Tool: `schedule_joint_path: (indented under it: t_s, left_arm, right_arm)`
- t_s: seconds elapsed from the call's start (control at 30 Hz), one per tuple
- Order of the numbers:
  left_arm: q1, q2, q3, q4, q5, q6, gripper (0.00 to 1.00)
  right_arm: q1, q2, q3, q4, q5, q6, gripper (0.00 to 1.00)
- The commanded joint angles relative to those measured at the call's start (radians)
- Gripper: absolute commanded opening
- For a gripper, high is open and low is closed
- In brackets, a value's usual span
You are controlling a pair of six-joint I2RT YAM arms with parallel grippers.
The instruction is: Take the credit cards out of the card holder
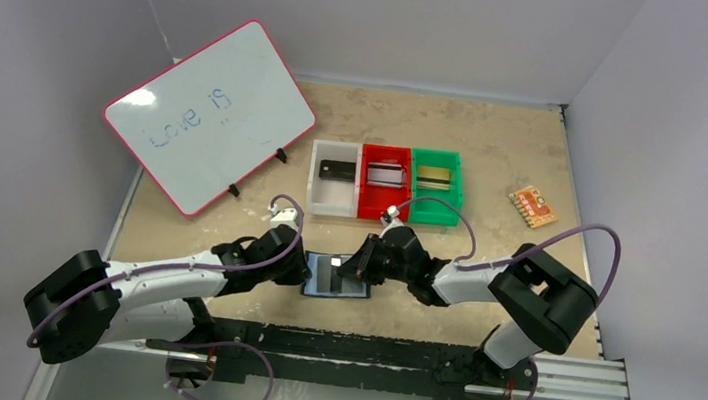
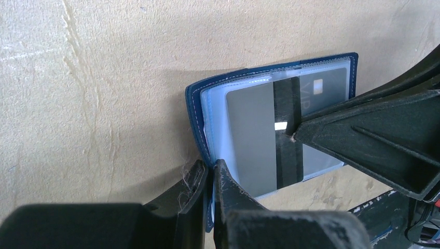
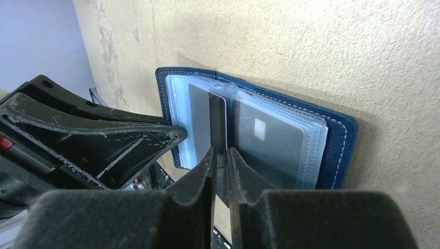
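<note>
The card holder [image 1: 334, 277] lies open on the tan table [image 1: 507, 147], at about 6 o'clock from the red bin [image 1: 383, 201] and close to the near edge between the two arms. Its navy cover faces down and its clear sleeves [image 2: 217, 111] face up. The left gripper [image 1: 301, 273] comes in at the holder's 9 o'clock. In the left wrist view its fingers are pressed together on the corner of the blue cover, pinning that side. The right gripper [image 1: 355, 269] reaches in from about 2 o'clock. In the right wrist view its fingers are closed on the edge of a grey card [image 3: 219, 122] with a dark stripe, which lies over the sleeves near the fold. The left wrist view shows the same card flat, with the right fingertip touching its stripe. A second card [image 3: 270, 140] with a small pale chip sits in the sleeves on the other half. At 12 o'clock from the holder stand a white bin [image 1: 332, 198], the red bin and a green bin [image 1: 433, 202], side by side, each with one card inside. A whiteboard [image 1: 209, 113] leans at about 10 o'clock, and an orange patterned piece [image 1: 532, 206] lies at about 2 o'clock, well apart.
</note>
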Motion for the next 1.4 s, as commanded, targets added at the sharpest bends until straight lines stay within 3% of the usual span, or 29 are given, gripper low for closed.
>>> schedule_joint_path:
  t_s: [0.0, 0.6, 0.73, 0.9, 1.13, 1.37]
  left_arm:
    - [-0.004, 0.009, 0.026, 0.009, 0.027, 0.024, 0.00]
    - [-0.004, 0.023, 0.023, 0.020, 0.031, 0.019, 0.00]
    - [-0.004, 0.020, 0.027, 0.029, 0.049, 0.032, 0.01]
    - [-0.004, -0.016, 0.024, 0.044, 0.043, 0.029, 0.16]
    - [-0.004, 0.039, 0.040, 0.070, 0.070, 0.043, 0.19]
    - [-0.004, 0.071, 0.041, 0.021, 0.029, 0.054, 0.00]
  right_arm:
    - [-0.002, 0.007, 0.020, 0.062, 0.002, 0.022, 0.18]
    - [-0.001, 0.089, 0.014, 0.096, -0.009, 0.040, 0.27]
    - [-0.002, 0.112, 0.006, 0.120, -0.017, 0.048, 0.18]
    - [-0.002, 0.105, 0.001, 0.117, -0.008, 0.056, 0.01]
    - [-0.002, 0.094, 0.000, 0.117, -0.008, 0.059, 0.00]
    - [-0.002, 0.078, -0.016, 0.172, -0.024, 0.064, 0.00]
